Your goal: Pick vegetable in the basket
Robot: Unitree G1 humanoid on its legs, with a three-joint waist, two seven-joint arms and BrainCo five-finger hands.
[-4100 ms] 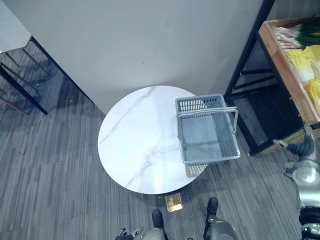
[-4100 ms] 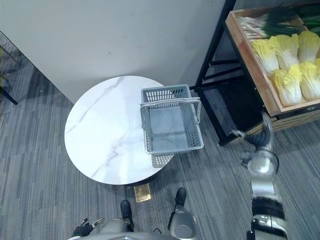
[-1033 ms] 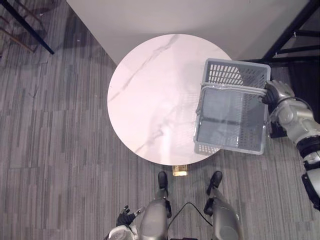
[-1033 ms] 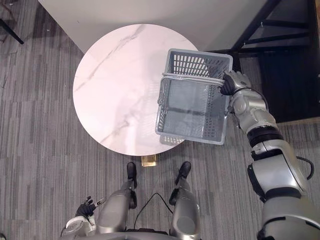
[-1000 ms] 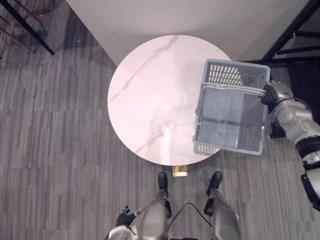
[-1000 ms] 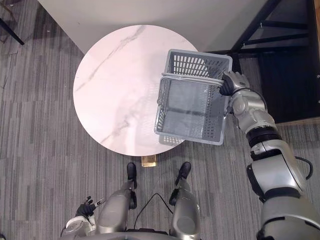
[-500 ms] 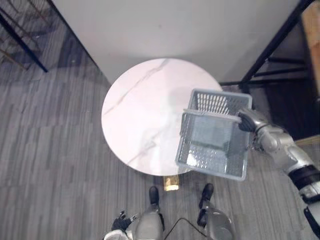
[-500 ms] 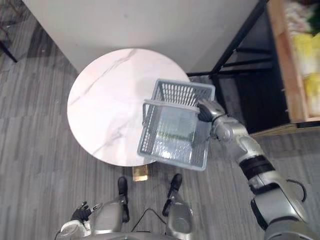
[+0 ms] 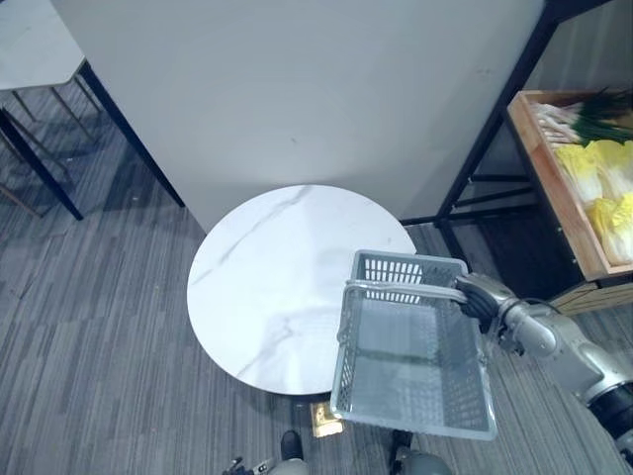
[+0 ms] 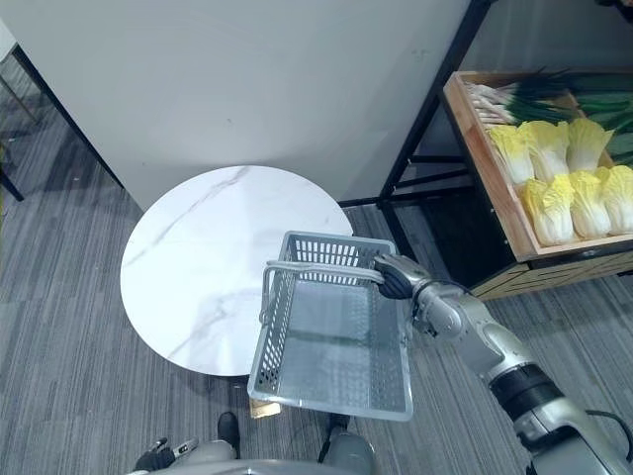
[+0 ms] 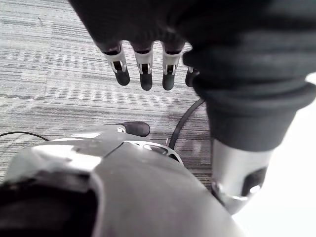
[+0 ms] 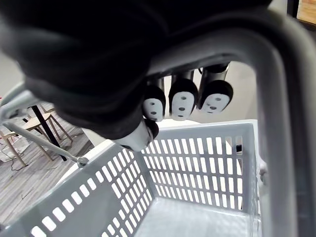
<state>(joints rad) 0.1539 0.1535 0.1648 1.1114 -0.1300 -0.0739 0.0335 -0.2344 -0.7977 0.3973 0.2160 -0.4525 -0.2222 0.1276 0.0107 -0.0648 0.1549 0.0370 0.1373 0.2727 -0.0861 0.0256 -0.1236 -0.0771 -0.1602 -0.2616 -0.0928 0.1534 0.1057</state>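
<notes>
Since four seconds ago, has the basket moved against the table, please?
Yes: the basket, in the right hand, has come toward the robot, mostly off the table.

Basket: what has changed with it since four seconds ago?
The right hand has closed on the handle and lifted the basket off the round table, toward the robot. The basket is still empty; the left hand stays open and idle.

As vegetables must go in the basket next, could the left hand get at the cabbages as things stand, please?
Probably not. The left hand hangs low on the robot's left, fingers relaxed; the cabbages lie in the wooden crate far right, beyond the basket the right hand holds.
</notes>
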